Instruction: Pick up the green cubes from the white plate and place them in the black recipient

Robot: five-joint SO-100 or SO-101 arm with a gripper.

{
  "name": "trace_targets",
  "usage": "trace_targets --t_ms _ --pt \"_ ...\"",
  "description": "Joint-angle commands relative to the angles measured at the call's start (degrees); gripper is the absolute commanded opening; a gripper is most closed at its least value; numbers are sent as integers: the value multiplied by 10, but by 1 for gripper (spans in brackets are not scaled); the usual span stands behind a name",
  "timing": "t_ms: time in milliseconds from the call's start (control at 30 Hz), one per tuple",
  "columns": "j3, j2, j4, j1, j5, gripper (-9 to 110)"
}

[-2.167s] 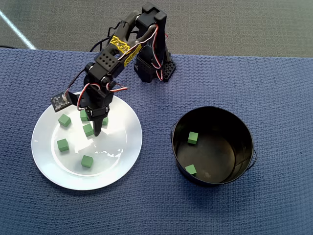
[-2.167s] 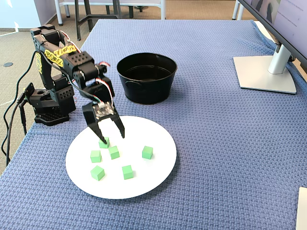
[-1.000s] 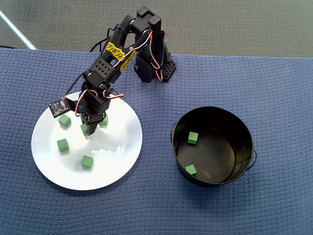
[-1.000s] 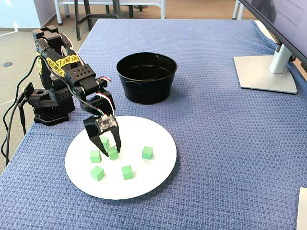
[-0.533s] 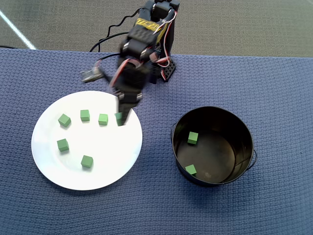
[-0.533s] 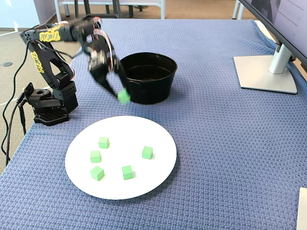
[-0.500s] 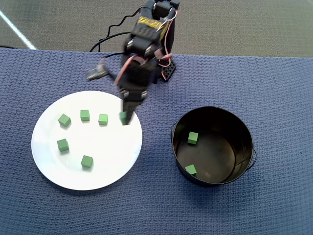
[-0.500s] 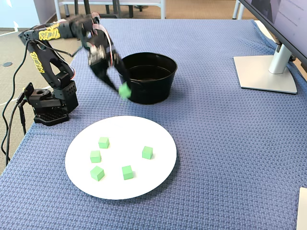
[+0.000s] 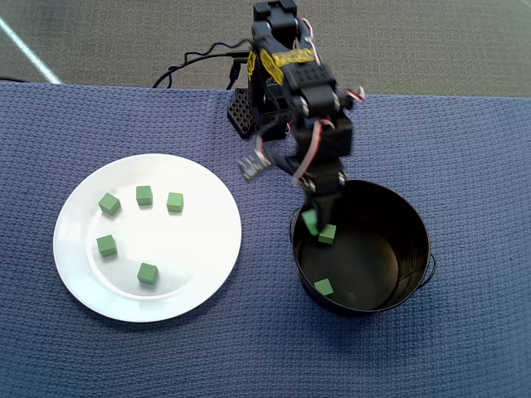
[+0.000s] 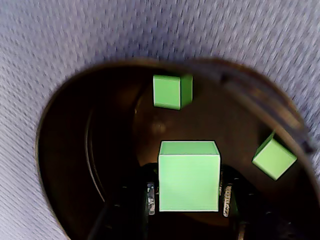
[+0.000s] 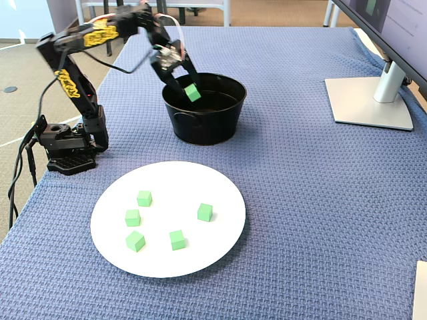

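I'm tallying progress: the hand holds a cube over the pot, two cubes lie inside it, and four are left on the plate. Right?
Not quite: five cubes are left on the white plate, as the overhead view shows. The rest holds: the hand holds a held cube over the black pot, with two loose cubes inside.

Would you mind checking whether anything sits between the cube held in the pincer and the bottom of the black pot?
Nothing visible does. The pincer holds the green cube over the open mouth of the black pot. Two cubes already lie inside, off to the sides, leaving bare floor beneath.
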Motion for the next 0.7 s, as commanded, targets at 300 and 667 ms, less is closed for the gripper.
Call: trace_targets --t_ms 300,667 --pt "-61 -40 -13 -47 -16 33" --pt "-112 79 88 82 -110 18"
